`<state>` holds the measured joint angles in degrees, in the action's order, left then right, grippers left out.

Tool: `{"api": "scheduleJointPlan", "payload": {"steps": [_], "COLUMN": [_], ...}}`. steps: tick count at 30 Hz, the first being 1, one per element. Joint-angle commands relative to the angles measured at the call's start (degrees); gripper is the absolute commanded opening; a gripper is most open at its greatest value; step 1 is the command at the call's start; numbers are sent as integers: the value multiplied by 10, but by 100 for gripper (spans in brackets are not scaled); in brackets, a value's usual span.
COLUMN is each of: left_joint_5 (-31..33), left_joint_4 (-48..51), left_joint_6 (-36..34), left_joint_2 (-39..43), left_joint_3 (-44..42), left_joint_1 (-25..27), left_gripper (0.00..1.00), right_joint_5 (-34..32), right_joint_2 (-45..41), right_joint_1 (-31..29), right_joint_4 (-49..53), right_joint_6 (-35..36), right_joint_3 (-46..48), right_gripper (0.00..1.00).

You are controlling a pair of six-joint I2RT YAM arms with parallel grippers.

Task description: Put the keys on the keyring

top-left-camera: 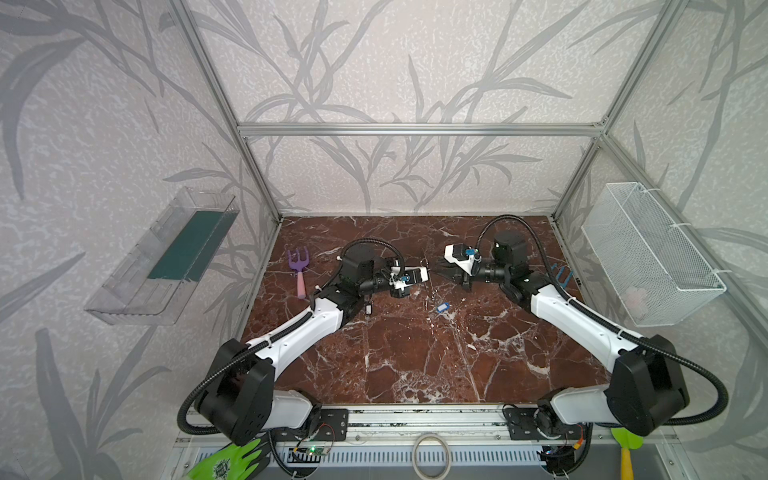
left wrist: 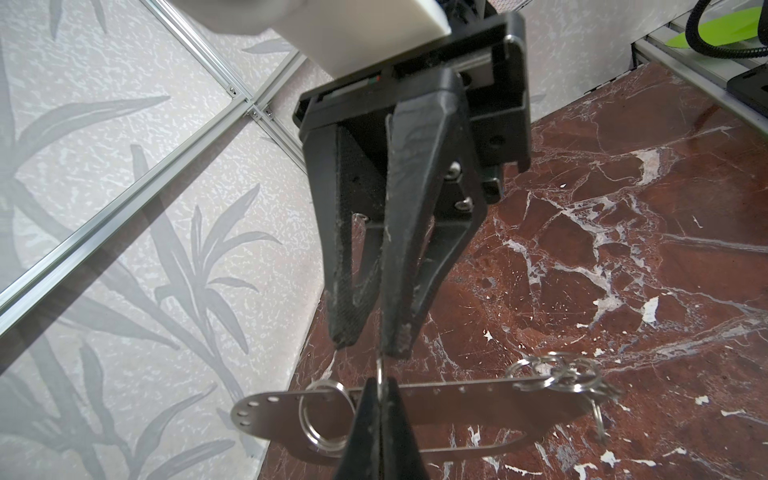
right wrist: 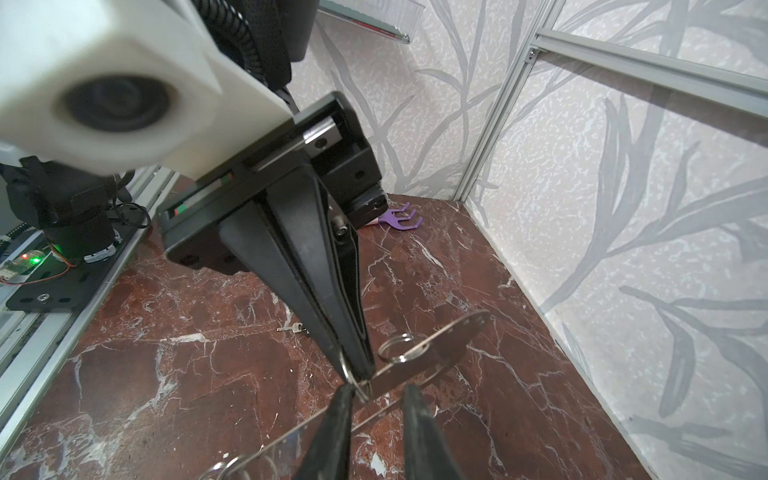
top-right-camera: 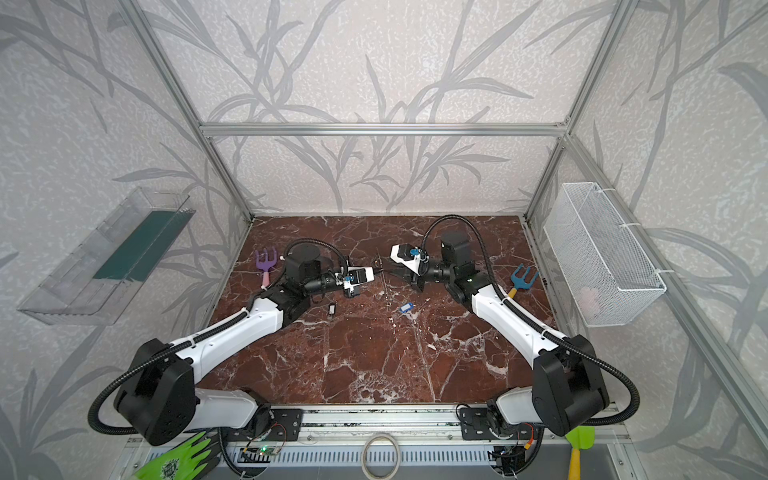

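The keyring (left wrist: 457,405), a flat grey metal plate with split rings, hangs in the air between both grippers. In both top views it shows edge-on as a thin strip (top-left-camera: 430,284) (top-right-camera: 383,286). My left gripper (left wrist: 380,388) (top-left-camera: 429,273) is shut on a small ring at the plate's edge. Facing it, my right gripper (right wrist: 376,390) (top-left-camera: 439,271) is open, its fingertips just short of the plate's edge (right wrist: 436,349) next to that ring. The keys lie on the marble: the blue-tagged one (top-left-camera: 442,307) (top-right-camera: 406,307) and the black-and-white one (top-left-camera: 368,308) (top-right-camera: 331,309).
A purple toy rake (top-left-camera: 299,270) lies at the left and a blue one (top-right-camera: 521,278) at the right. A wire basket (top-left-camera: 652,253) hangs on the right wall, a clear tray (top-left-camera: 166,257) on the left. A pale ring (top-left-camera: 431,455) and a green glove (top-left-camera: 228,461) sit at the front rail.
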<state>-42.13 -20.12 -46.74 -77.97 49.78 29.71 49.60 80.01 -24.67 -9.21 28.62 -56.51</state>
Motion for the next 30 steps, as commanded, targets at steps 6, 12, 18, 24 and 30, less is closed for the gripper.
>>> {"api": "scheduleJointPlan", "payload": {"steps": [6,12,18,24,30], "left_joint_5": [-7,3,3,6,3], "left_joint_4": [-25,-29,-38,-44,-61], "left_joint_6": [-1,-10,-5,0,19], "left_joint_2": [19,19,20,19,15], "left_joint_3": [10,9,5,-2,-7], "left_joint_1": [10,14,16,16,15], "left_gripper": [0,0,0,0,0], "right_joint_5": [-5,-9,-8,1,27], "right_joint_2": [14,19,18,8,1], "right_joint_1": [-8,-9,-8,-7,-2], "right_joint_4": [-4,-19,-29,-60,-96], "right_joint_6": [-35,-72,-76,-68,-76], "right_joint_3": [-12,-14,-10,3,18], "right_gripper": [22,16,2,0,0]}}
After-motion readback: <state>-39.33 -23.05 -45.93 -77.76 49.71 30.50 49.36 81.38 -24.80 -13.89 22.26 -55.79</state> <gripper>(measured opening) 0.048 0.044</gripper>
